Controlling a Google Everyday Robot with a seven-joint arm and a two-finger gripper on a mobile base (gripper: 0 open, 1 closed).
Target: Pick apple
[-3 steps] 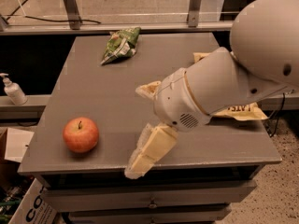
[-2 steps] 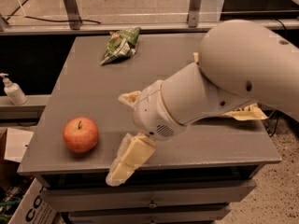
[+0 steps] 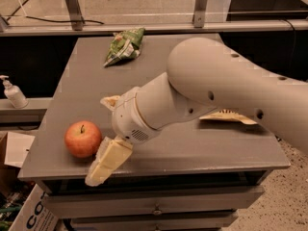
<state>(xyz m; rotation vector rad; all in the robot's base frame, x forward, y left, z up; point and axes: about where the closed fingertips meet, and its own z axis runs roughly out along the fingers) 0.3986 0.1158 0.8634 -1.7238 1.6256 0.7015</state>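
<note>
The apple (image 3: pixel 83 138) is round and red-orange with a short dark stem. It sits on the grey table (image 3: pixel 192 148) near the front left corner. My gripper (image 3: pixel 99 139) is at the end of the big white arm (image 3: pixel 211 88), just right of the apple and low over the table. It is open and empty. One cream finger (image 3: pixel 107 160) points down past the front edge and the other finger (image 3: pixel 110 101) shows behind the wrist. The apple lies beside the gap between them, and I cannot tell if a finger touches it.
A green snack bag (image 3: pixel 124 46) lies at the back of the table. A yellow-brown bag (image 3: pixel 226 115) is partly hidden under the arm on the right. A white pump bottle (image 3: pixel 13 93) stands on a lower ledge at left. Drawers sit below the table front.
The arm and gripper have swung left across the table's front, from about mid-table to right beside the apple. The apple has not moved.
</note>
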